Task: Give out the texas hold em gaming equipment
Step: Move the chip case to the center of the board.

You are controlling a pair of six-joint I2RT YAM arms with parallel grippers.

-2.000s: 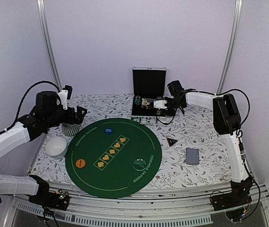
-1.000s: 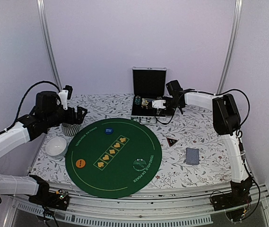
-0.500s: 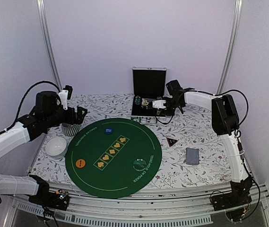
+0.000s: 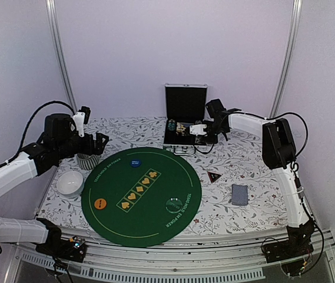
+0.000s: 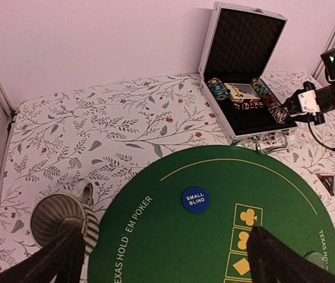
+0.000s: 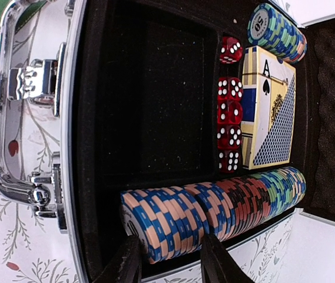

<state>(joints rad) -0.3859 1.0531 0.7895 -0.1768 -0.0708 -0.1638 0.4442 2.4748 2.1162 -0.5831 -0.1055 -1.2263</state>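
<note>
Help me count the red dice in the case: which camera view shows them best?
Right wrist view: five red dice lie close up in a column beside the card box, pips readable. Left wrist view shows only a dark red cluster in the open case. Top external is too distant to make them out.

A round green felt mat [image 4: 149, 221] is printed with yellow lettering and suit boxes, the white tablecloth [image 4: 238, 165] is patterned with grey leaves and red buds, and in the silver black-lined case [image 6: 37, 135] a row of chips [image 6: 214, 209] is striped blue-and-peach, red-and-black and green beside white-pipped red dice [image 6: 230, 112].
</note>
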